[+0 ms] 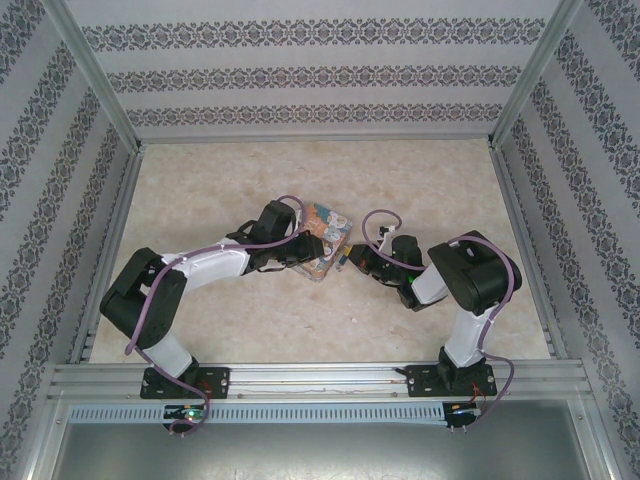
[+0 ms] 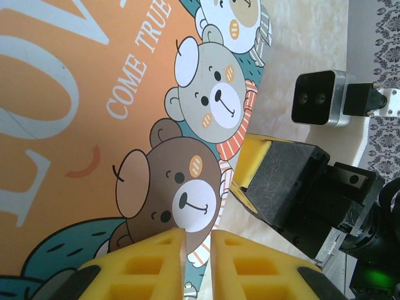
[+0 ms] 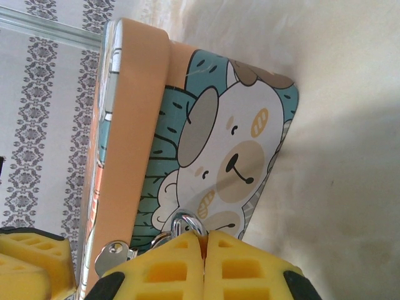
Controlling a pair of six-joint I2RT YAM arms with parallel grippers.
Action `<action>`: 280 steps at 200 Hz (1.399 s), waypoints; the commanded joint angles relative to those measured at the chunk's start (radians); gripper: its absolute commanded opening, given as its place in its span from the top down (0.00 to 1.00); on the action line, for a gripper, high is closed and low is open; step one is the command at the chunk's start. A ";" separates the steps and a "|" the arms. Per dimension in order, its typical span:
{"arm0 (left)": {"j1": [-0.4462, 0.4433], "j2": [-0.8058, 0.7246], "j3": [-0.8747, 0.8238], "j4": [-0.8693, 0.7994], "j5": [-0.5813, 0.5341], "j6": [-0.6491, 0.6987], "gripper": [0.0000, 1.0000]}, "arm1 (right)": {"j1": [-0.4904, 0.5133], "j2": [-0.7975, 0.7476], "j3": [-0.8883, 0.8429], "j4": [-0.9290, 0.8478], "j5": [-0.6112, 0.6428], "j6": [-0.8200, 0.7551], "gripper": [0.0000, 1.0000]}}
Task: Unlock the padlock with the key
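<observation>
Bolted side by side at the near edge of the bench (image 1: 300, 335): the two arm bases. A little further in, toward the middle, both arms bent inward and meeting at the orange tin box (image 1: 330, 220), one from each side.

From the right wrist: right gripper (image 3: 203, 249) clenched, yellow fingers (image 3: 250, 272) pressed together directly under the thin silver shackle of the padlock (image 3: 185, 216). Hangs there at the edge of the box, below the white dog picture. Padlock body hidden between the pads, so appears grasped by them.

From the left wrist: left gripper (image 2: 197, 250) low over the lid, beside the brown bear, with only a narrow slit between its fingers (image 2: 137, 272). Cannot tell if something thin is pinched in that slit. Just beside, the right gripper again, black with a yellow pad.

Beyond the box, pale marbled bench up to the patterned back wall (image 1: 320, 75).
</observation>
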 commanded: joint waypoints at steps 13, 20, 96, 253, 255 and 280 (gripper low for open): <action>-0.015 -0.008 -0.021 -0.127 -0.022 0.015 0.82 | -0.010 -0.026 0.014 0.036 0.014 0.000 1.00; -0.014 -0.008 -0.021 -0.128 -0.021 0.016 0.82 | -0.016 -0.038 0.012 0.027 0.016 -0.005 1.00; 0.054 -0.036 -0.020 -0.148 -0.007 0.044 0.82 | -0.073 -0.235 -0.019 -0.193 0.000 -0.117 1.00; 0.218 -0.032 0.095 -0.208 0.016 0.164 0.69 | -0.074 -0.765 0.041 -0.990 0.057 -0.396 1.00; 0.217 -0.034 0.097 -0.208 0.015 0.165 0.69 | -0.074 -0.768 0.041 -0.994 0.058 -0.397 1.00; 0.221 -0.067 0.113 -0.215 0.004 0.181 0.63 | -0.071 -0.806 0.057 -1.076 0.072 -0.422 1.00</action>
